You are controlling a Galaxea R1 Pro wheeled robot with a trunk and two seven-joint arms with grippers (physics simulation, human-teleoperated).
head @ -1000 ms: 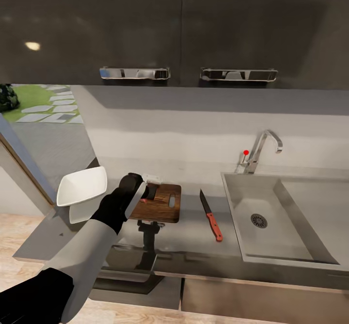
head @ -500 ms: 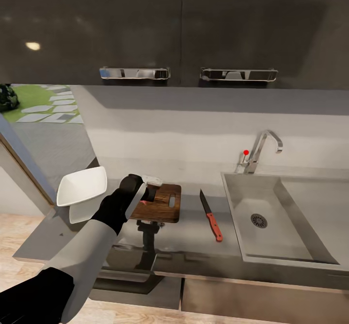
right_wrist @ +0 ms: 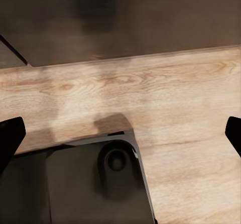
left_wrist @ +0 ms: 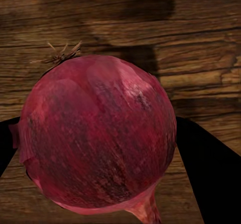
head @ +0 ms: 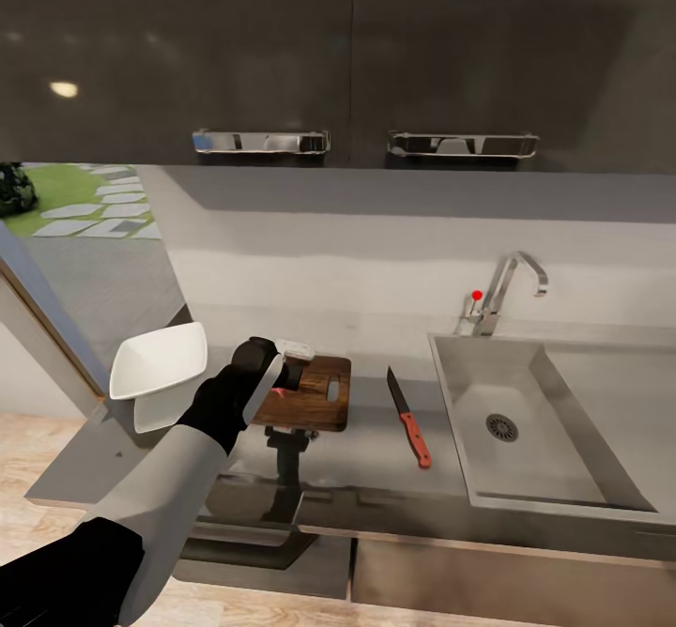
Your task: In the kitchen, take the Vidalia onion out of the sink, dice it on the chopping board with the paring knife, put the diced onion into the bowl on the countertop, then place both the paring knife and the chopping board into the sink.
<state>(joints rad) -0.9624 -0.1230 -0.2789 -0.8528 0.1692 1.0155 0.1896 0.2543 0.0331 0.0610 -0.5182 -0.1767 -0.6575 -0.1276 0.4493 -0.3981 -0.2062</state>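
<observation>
Over the chopping board (head: 317, 392), left gripper (left_wrist: 98, 148) clamped on the Vidalia onion (left_wrist: 98, 133), right gripper (right_wrist: 120, 133) spread over floor.

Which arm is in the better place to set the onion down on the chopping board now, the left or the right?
The left, probably. Its hand already holds the Vidalia onion directly over the chopping board. The right hand is open and faces the wooden floor, away from the countertop.
</observation>
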